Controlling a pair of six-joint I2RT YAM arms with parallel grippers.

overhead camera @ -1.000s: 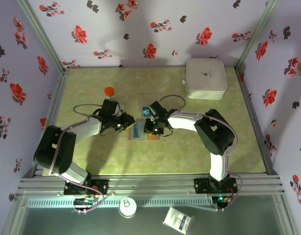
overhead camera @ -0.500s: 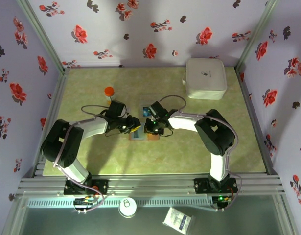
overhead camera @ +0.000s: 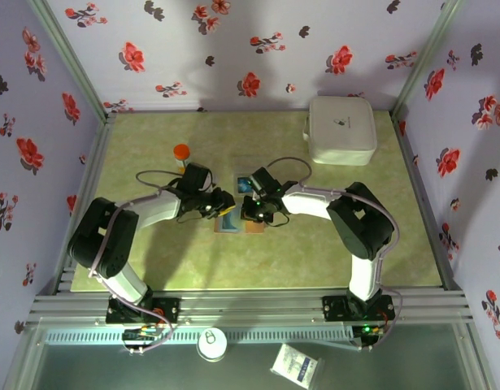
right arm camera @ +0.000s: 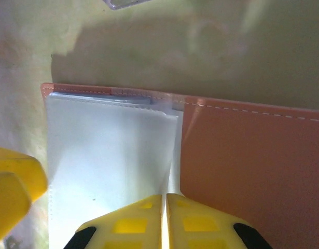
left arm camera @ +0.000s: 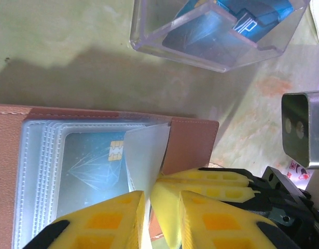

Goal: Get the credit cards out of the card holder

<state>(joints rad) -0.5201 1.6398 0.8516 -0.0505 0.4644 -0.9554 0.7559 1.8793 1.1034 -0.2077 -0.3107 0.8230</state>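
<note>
The tan-brown card holder (overhead camera: 254, 227) lies open on the table between both arms. Its leather (left arm camera: 193, 137) frames a stack of clear sleeves, and a teal chip card (left arm camera: 92, 163) sits in the top one. One clear sleeve flap (left arm camera: 146, 153) stands raised. My left gripper (left arm camera: 162, 196) straddles that flap with its jaws a little apart. My right gripper (right arm camera: 164, 197) is shut on the edge of a clear sleeve (right arm camera: 110, 155) beside the leather (right arm camera: 252, 166). From above, the left gripper (overhead camera: 223, 205) and right gripper (overhead camera: 251, 213) nearly touch.
A clear plastic tray (left arm camera: 149, 39) holding blue cards (left arm camera: 252, 15) stands just behind the wallet (overhead camera: 246, 180). An orange-capped bottle (overhead camera: 181, 153) stands at the back left and a white case (overhead camera: 341, 130) at the back right. Floral walls enclose the table.
My left gripper has moved slightly right over the wallet's sleeves, close to the right gripper. The right gripper has stayed at the wallet.
</note>
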